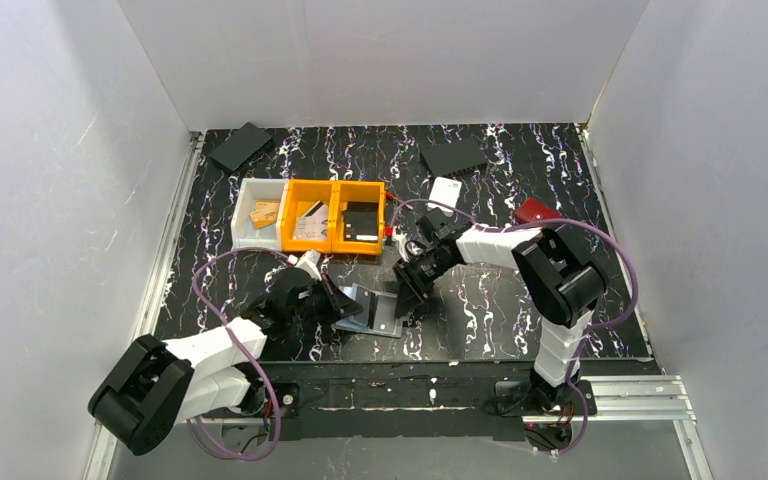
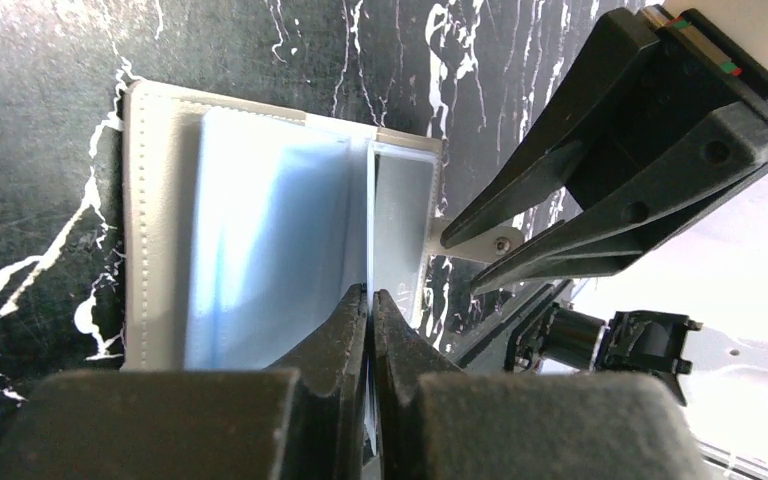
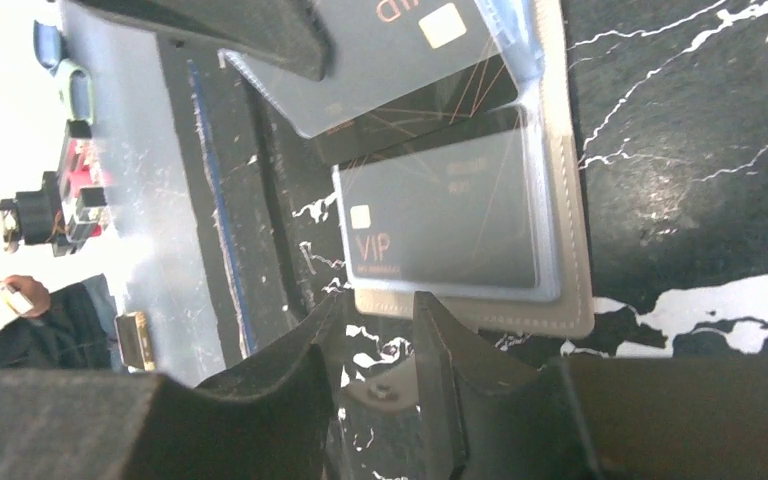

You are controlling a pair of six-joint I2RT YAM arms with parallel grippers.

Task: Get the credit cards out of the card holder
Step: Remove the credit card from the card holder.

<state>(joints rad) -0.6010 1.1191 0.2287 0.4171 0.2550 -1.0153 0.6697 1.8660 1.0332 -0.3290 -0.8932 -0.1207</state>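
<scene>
The grey-taupe card holder (image 1: 382, 318) lies open on the black marbled table between my two grippers. My left gripper (image 2: 371, 293) is shut on a thin pale blue clear leaf (image 2: 280, 250) of the holder and lifts it up on edge. A credit card (image 3: 443, 22) with a chip shows inside that leaf. Another dark credit card (image 3: 440, 215) marked VIP rests in the holder's flat sleeve. My right gripper (image 3: 385, 305) stands a little open at the holder's stitched border (image 3: 480, 312), gripping nothing. A small pale tab with a snap button shows between its fingers.
Behind the holder stand two orange bins (image 1: 335, 215) and a white bin (image 1: 258, 225) with small items. A red wallet (image 1: 538, 210) and a small white case (image 1: 445, 190) lie at the back right, two flat black pieces (image 1: 240, 145) (image 1: 453, 155) farther back. White walls close three sides.
</scene>
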